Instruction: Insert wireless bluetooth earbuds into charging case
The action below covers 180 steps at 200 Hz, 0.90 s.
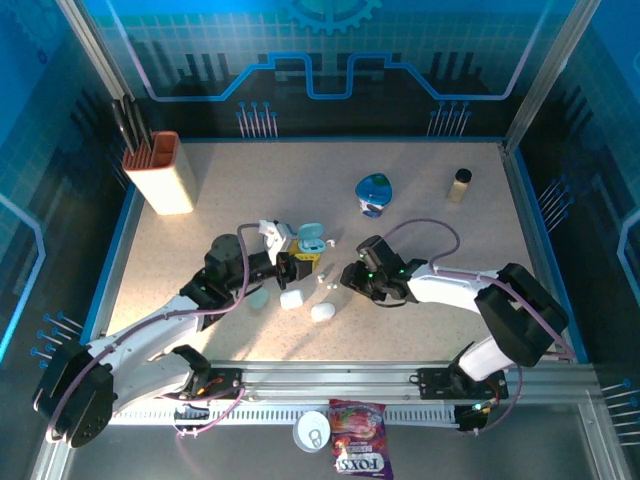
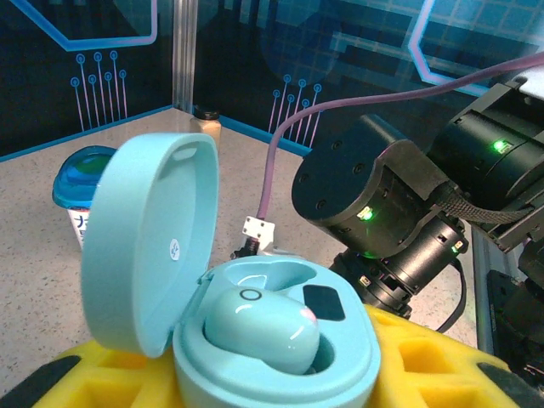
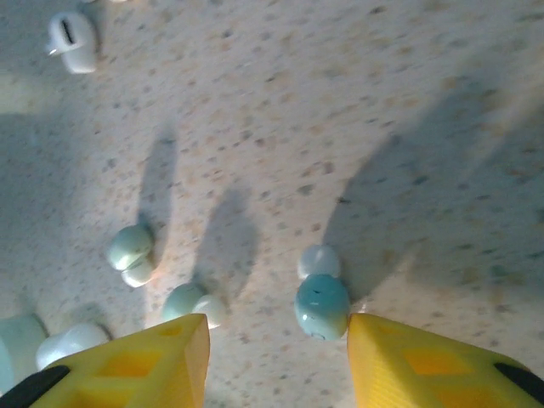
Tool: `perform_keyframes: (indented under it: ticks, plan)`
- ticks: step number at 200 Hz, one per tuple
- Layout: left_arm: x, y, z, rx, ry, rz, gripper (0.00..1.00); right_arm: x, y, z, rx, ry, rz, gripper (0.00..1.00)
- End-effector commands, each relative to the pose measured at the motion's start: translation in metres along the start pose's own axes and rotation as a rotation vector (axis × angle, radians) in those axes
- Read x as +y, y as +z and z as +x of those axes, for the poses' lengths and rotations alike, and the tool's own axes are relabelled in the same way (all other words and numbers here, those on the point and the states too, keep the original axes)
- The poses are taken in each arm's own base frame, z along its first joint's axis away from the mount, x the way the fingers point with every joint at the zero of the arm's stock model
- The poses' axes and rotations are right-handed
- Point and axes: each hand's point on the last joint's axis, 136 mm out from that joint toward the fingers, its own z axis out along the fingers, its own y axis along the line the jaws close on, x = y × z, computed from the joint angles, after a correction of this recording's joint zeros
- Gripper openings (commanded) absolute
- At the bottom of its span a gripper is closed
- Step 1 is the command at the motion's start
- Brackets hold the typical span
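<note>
My left gripper (image 1: 297, 258) is shut on an open pale teal charging case (image 2: 280, 340), whose lid (image 2: 144, 246) stands up. One teal earbud (image 2: 259, 327) sits in a socket of the case, and the socket beside it is empty. My right gripper (image 3: 278, 357) hangs open just over the table. A teal earbud (image 3: 321, 304) lies between its yellow fingertips (image 3: 408, 365), close against the right one. Two more earbuds (image 3: 130, 248) (image 3: 189, 300) lie to the left on the table. From above, the loose earbuds (image 1: 325, 285) lie between the two grippers.
Two white cases (image 1: 291, 298) (image 1: 322, 312) and a pale teal one (image 1: 258, 297) lie near the earbuds. A knife block (image 1: 163, 172) stands back left, a blue cup (image 1: 375, 192) and a small bottle (image 1: 460, 185) at the back. A candy bag (image 1: 360, 452) lies on the front rail.
</note>
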Motion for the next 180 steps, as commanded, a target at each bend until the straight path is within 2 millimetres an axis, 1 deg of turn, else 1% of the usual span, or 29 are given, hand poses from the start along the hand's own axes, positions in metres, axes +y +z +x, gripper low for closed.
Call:
perform_keyframes:
  ticks: [1, 31, 47, 55, 61, 63, 66, 95, 105, 121, 147, 162, 180]
  plan:
    - [-0.003, 0.001, -0.017, -0.03, 0.04, 0.014, 0.38, 0.02, -0.003, -0.001, 0.023, -0.03, -0.041, 0.48]
    - [-0.001, -0.001, -0.016, -0.022, 0.043, -0.002, 0.38, 0.005, -0.025, -0.02, -0.028, -0.149, 0.079, 0.48]
    - [0.0, -0.001, -0.017, -0.027, 0.046, -0.005, 0.38, 0.003, -0.028, -0.027, -0.013, -0.211, 0.108, 0.48]
    - [0.0, -0.001, -0.017, -0.027, 0.046, -0.006, 0.38, 0.006, -0.025, -0.027, 0.011, -0.234, 0.107, 0.49]
    - [0.0, -0.001, -0.018, -0.03, 0.045, -0.008, 0.38, 0.002, -0.02, -0.024, 0.038, -0.245, 0.116, 0.49]
    - [0.0, -0.001, -0.018, -0.03, 0.044, -0.008, 0.38, 0.011, -0.021, -0.028, 0.029, -0.25, 0.1, 0.49]
    - [0.0, -0.001, -0.019, -0.031, 0.044, -0.009, 0.38, 0.013, -0.02, -0.029, 0.034, -0.256, 0.095, 0.49]
    - [0.003, -0.003, -0.018, -0.029, 0.045, -0.03, 0.38, 0.025, 0.002, -0.033, 0.088, -0.306, 0.086, 0.44]
    - [0.004, -0.004, -0.016, -0.024, 0.043, -0.033, 0.39, 0.03, 0.009, -0.033, 0.115, -0.314, 0.065, 0.43]
    - [0.003, -0.005, -0.017, -0.025, 0.044, -0.032, 0.39, 0.032, 0.023, -0.031, 0.162, -0.317, 0.048, 0.44]
    - [0.003, -0.005, -0.016, -0.024, 0.044, -0.03, 0.39, 0.025, 0.036, -0.024, 0.224, -0.308, 0.027, 0.46]
    - [0.002, -0.005, -0.017, -0.023, 0.045, -0.028, 0.39, 0.019, 0.036, -0.02, 0.24, -0.298, 0.026, 0.47]
    - [0.002, -0.004, -0.017, -0.024, 0.045, -0.027, 0.39, 0.013, 0.031, -0.014, 0.251, -0.291, 0.024, 0.47]
